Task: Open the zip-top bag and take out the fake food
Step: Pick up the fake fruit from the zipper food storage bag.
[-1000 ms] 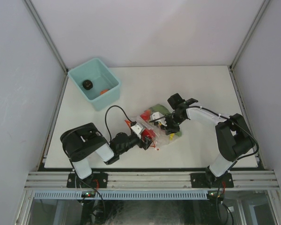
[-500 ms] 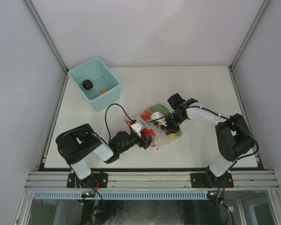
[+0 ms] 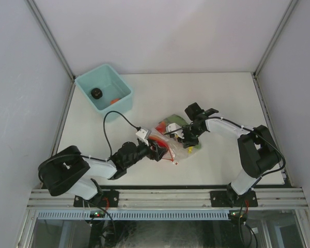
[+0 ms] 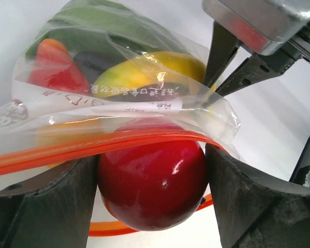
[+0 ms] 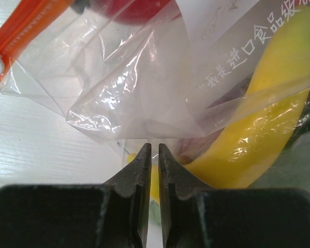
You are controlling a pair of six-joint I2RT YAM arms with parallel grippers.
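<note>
The clear zip-top bag [image 3: 176,140] lies mid-table with its orange-red zip strip [image 4: 67,152] open at the left end. My left gripper [image 3: 156,150] is at the bag's mouth, shut on the red apple [image 4: 152,183], which sits between the jaws just under the strip. A yellow banana [image 4: 150,70], green pieces and a dark piece remain inside. My right gripper [image 3: 185,136] is shut on a fold of the bag's plastic [image 5: 144,88] at the far end, beside the banana [image 5: 268,119].
A light teal bin [image 3: 122,106] stands at the back left, holding a dark round piece [image 3: 96,93] and an orange piece [image 3: 113,101]. The left arm's black cable [image 3: 113,116] loops over the table between bin and bag.
My left arm has swung its elbow left and low, and its gripper has drawn slightly left with the apple. The right arm and bag have hardly moved.
</note>
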